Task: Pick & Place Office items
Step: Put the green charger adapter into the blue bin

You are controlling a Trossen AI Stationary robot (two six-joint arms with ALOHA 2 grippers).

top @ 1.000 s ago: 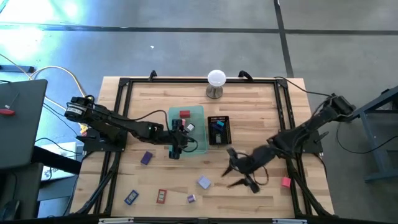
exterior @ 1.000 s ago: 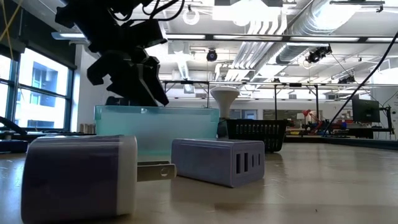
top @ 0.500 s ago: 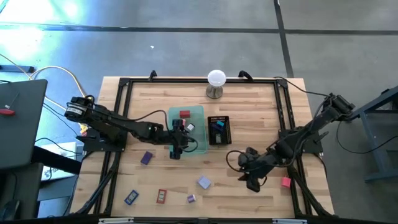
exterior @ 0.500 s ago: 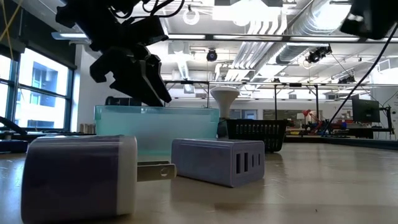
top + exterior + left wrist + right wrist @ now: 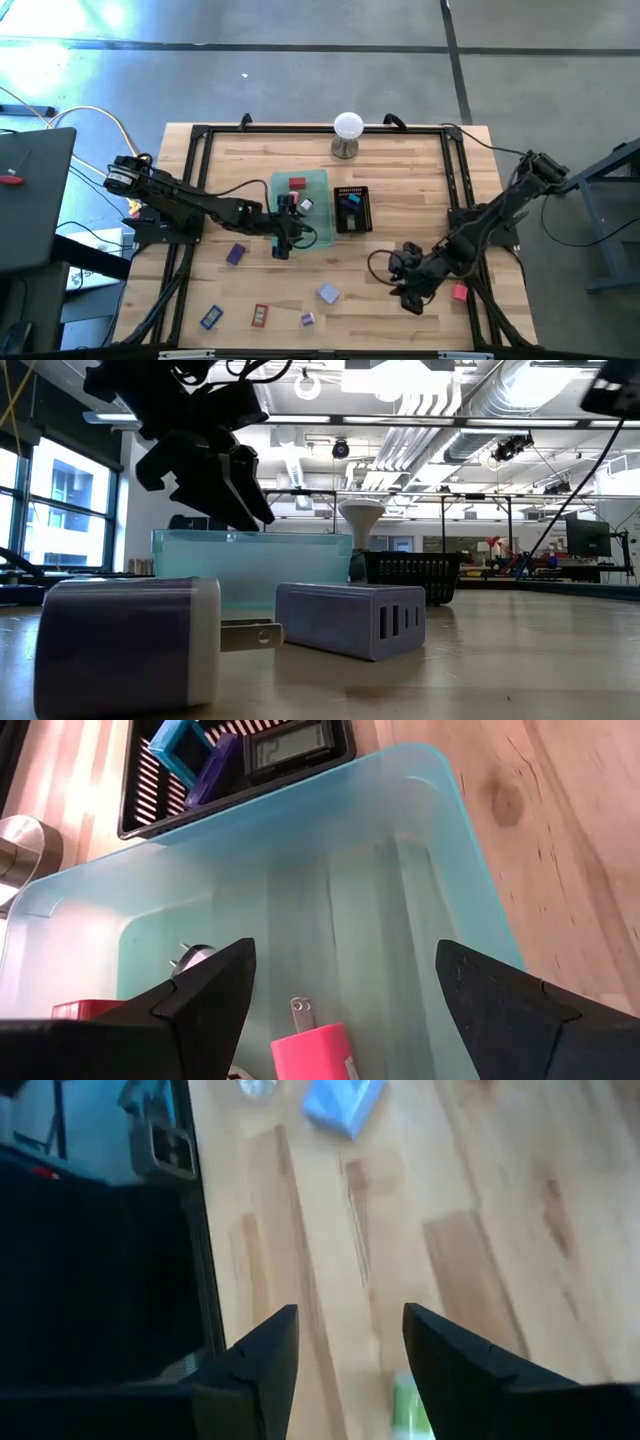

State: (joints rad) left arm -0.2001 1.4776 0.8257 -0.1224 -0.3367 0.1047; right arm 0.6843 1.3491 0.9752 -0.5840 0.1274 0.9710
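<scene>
We see the left gripper (image 5: 284,243) at the lower edge of the green tray (image 5: 318,182), just left of the frame's centre in the high view. Its fingers (image 5: 200,995) stand open around nothing, with a pink plug block (image 5: 318,1054) lying in the tray between them. A red block (image 5: 297,184) sits in the tray's upper part. Right of the tray, touching or nearly so, stands the black mesh basket (image 5: 364,210) with blue and purple pieces (image 5: 349,205) inside.

The right gripper (image 5: 408,287) hangs over bare table (image 5: 400,170) in the lower right of the high view. Its fingers (image 5: 255,1360) are parted with a small green-and-white item between them. A pink block (image 5: 459,292) lies just right of that arm.

Along the lower part of the frame lie a purple block (image 5: 235,254), a blue piece (image 5: 210,317), a red piece (image 5: 260,316), a small purple charger (image 5: 308,319) and a pale blue charger (image 5: 328,293). A white ball on a stand (image 5: 347,133) sits at top centre.
</scene>
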